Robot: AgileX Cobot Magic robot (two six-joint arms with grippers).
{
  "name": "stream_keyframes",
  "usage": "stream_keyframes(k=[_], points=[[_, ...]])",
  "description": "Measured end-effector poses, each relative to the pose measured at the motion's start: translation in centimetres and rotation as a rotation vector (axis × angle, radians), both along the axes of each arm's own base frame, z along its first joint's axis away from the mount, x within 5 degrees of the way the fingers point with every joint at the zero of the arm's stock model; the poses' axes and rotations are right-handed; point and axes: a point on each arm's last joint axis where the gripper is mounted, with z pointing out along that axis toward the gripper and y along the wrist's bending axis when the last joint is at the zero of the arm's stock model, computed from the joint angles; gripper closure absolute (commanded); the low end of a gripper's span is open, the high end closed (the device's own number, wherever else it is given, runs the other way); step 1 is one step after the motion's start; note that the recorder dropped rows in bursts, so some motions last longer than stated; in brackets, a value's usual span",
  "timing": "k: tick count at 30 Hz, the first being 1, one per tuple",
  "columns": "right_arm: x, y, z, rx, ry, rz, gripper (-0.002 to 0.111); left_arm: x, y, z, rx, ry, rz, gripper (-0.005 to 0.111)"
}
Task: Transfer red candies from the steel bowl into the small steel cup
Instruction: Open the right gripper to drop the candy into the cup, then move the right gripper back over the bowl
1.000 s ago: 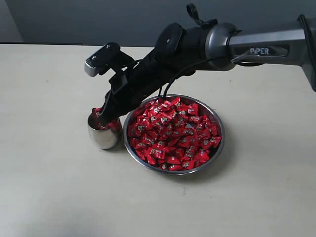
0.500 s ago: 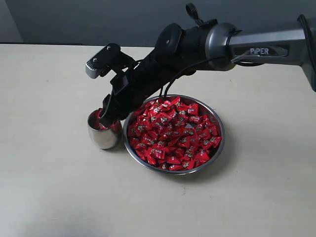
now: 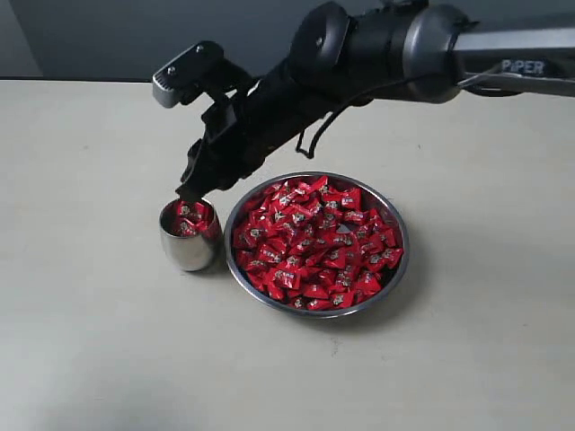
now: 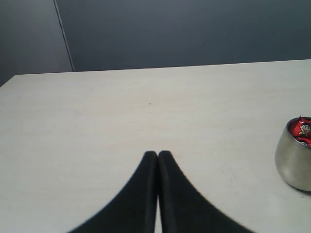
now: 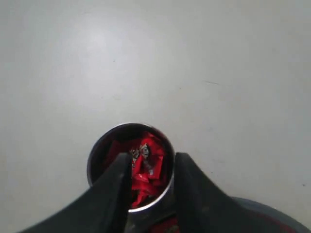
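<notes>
Exterior view: your right gripper [image 3: 190, 190] has lifted clear of the small steel cup [image 3: 189, 246], which holds several red candies [image 3: 190, 216] and stands just beside the steel bowl [image 3: 406, 247]. Left wrist view: left gripper [image 4: 158, 155] closed on nothing, idle. Right wrist view: jaws parted, empty, above the cup; the drop looks done, so next you return to the bowl and pinch another candy.

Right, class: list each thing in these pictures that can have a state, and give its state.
small steel cup: upright, holding red candies near its brim.
steel bowl: upright, heaped with red candies.
right gripper: open, empty, above the cup.
left gripper: shut, empty, over the table.
</notes>
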Motion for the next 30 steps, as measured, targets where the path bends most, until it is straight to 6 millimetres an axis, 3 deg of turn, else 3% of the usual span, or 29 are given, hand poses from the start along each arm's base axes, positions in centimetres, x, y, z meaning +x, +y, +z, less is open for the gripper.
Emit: stream_keyframes(k=[3, 8, 15, 22, 30], points=[[-0.1, -0.9, 1.7, -0.032, -0.033, -0.037, 0.081, 0.0, 0.0, 0.0, 0.000, 0.000, 0.000, 0.106], [-0.5, -2.1, 3.3, -0.089, -0.050, -0.074, 0.109, 0.0, 0.0, 0.0, 0.000, 0.000, 0.000, 0.106], [-0.9, -5.2, 3.3, -0.121, -0.023, -0.132, 0.103, 0.0, 0.0, 0.0, 0.000, 0.000, 0.000, 0.106], [-1.1, -11.1, 0.3, -0.189, 0.036, -0.244, 0.104, 0.0, 0.0, 0.0, 0.000, 0.000, 0.000, 0.106], [-2.8, -14.6, -3.5, -0.226, -0.005, -0.313, 0.104, 0.0, 0.0, 0.0, 0.000, 0.000, 0.000, 0.106]])
